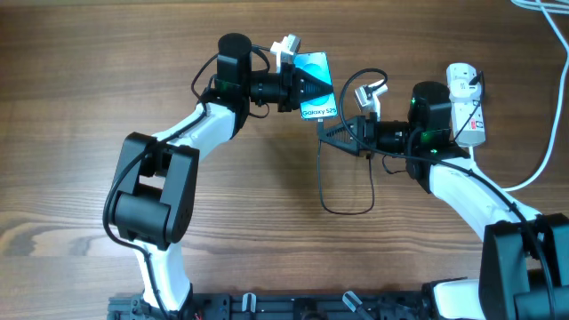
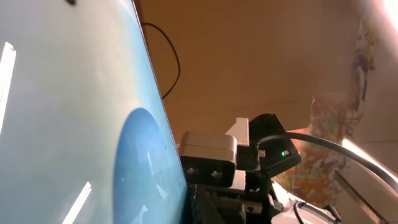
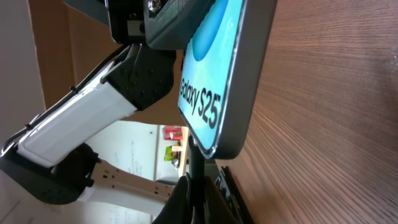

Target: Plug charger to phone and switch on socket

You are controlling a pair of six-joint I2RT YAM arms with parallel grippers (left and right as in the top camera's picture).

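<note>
Clamping the phone [image 1: 318, 80] by its left side, the left gripper [image 1: 298, 87] sits in the upper middle of the overhead frame, its jaws closed tight on the handset. The phone is held flat, turquoise screen showing, with the white band reading "Galaxy S25" at its lower end. Just below and to the right of that end is the right gripper [image 1: 342, 133], its jaws pinched narrow around the plug end of the charger [image 1: 347, 210]. The thin black cable hangs in a loop toward the centre of the table [image 1: 267, 231]. In the right wrist view the black tip rises from the bottom centre and meets the phone's end under the band; whether it is seated cannot be told. The socket [image 1: 466, 107] lies at the upper right, just beside the right arm, a red mark near its lower end, its white lead [image 1: 545, 156] curving along the right edge
</note>
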